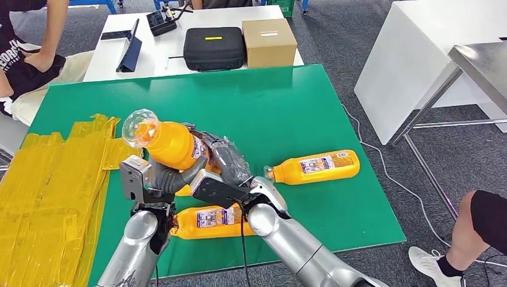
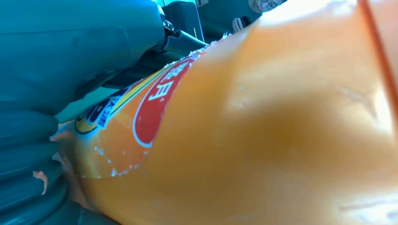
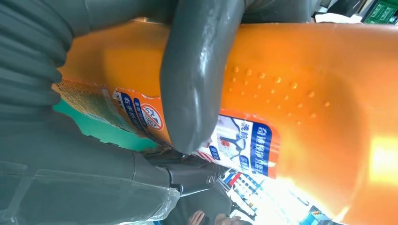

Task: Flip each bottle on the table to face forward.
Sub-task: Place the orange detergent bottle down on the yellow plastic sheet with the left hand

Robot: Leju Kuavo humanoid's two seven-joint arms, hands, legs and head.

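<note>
Fingers (image 1: 173, 178) of the left hand (image 1: 164, 179) curl up around the underside of a raised orange bottle (image 1: 170, 143), and the right hand (image 1: 224, 161) clasps the same bottle from the other side, so both hands hold it above the green table (image 1: 281, 107). In the right wrist view a thick grey thumb (image 3: 197, 79) presses across the orange body beside the blue-and-white label. The held bottle tilts, its clear cap pointing up and away toward the far left.

Nearest the robot, a second orange bottle (image 1: 209, 221) lies on its side on the green surface, partly behind the two forearms. Farther right, a third orange bottle (image 1: 314, 167) lies flat, label up, its cap end toward the hands. Crumpled yellow film (image 1: 54, 179) covers the table's left side.

Beyond the green top stands a white table (image 1: 161, 54) carrying a black case (image 1: 214, 48), a cardboard box (image 1: 269, 42) and a tablet (image 1: 128, 54). A person (image 1: 30, 60) sits at far left, and another person's leg (image 1: 472, 233) shows at lower right.
</note>
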